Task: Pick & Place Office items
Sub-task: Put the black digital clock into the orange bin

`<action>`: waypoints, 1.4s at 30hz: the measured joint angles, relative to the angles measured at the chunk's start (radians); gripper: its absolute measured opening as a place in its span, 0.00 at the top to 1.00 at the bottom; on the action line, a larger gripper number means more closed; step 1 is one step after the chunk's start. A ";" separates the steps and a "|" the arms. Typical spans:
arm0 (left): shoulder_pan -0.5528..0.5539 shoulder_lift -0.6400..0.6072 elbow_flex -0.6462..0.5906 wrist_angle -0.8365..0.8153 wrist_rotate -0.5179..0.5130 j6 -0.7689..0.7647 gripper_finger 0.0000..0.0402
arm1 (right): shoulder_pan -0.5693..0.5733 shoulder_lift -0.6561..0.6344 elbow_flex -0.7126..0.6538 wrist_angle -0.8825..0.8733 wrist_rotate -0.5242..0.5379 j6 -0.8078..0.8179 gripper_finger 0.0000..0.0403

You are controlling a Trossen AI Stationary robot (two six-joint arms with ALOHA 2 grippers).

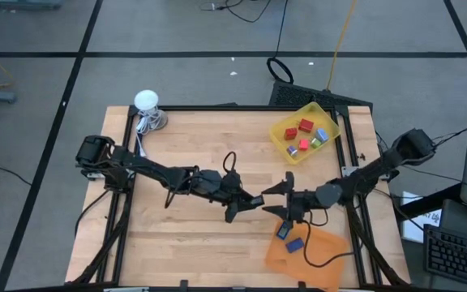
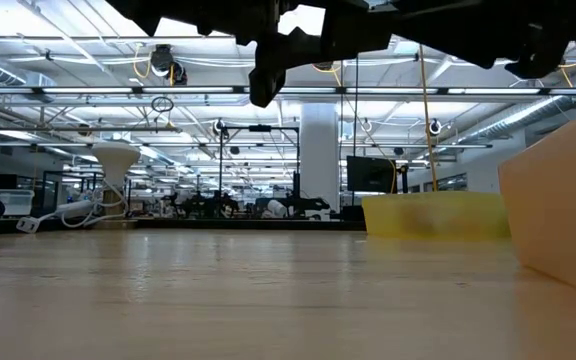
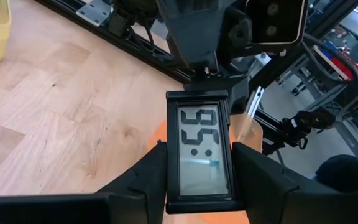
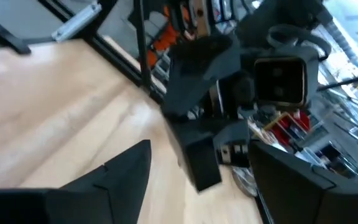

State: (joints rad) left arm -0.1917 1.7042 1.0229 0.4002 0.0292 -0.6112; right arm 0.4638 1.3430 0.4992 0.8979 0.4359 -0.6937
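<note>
My left gripper (image 1: pixel 246 201) is shut on a small black clock with a grey number display (image 3: pixel 199 152), held above the table's middle. My right gripper (image 1: pixel 286 197) faces it from the table's right, open; its fingers (image 4: pixel 126 171) stand on either side of the clock's far end (image 4: pixel 201 163) without plainly touching it. A yellow tray (image 1: pixel 324 115) at the far right holds red, pink and light blue pieces (image 1: pixel 306 126). An orange tray (image 1: pixel 331 255) at the near right holds two dark blue pieces (image 1: pixel 290 237). My left gripper pinches the clock's two long sides (image 3: pixel 169 168) between its two fingers (image 3: pixel 148 177). The fingers come level from the table's left and lie along the clock. The clock is lifted clear of the table, display up, its far end sticking out toward my right gripper.
A white ball-shaped object with a cord (image 1: pixel 146 101) stands at the table's far left corner. Bare wood (image 1: pixel 185 235) lies along the near left. The low view shows both grippers high above the tabletop (image 2: pixel 268 280).
</note>
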 joint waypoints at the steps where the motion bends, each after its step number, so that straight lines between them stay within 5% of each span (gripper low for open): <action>1: 0.000 0.000 0.000 0.000 0.000 0.001 0.61 | -0.008 0.009 0.000 0.018 -0.027 0.002 0.37; 5: 0.000 0.000 0.000 0.001 0.001 0.002 0.62 | -0.042 0.040 0.000 0.049 -0.132 0.040 0.42; 13: 0.000 0.000 0.001 0.001 0.024 0.000 0.53 | -0.071 0.065 0.000 0.041 -0.153 0.056 0.58; 24: 0.001 -0.003 0.002 -0.002 0.027 0.032 0.76 | -0.070 0.064 0.000 0.002 -0.163 0.054 0.90; 35: 0.008 -0.002 0.002 -0.001 -0.004 0.101 0.91 | -0.071 0.064 0.000 0.003 -0.180 0.088 0.90; 42: 0.088 -0.122 0.002 -0.119 0.113 0.180 0.96 | -0.052 0.027 0.001 -0.034 -0.180 0.141 0.90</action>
State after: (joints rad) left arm -0.1033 1.5824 1.0248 0.2813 0.1419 -0.4316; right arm 0.4121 1.3700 0.4999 0.8637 0.2558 -0.5527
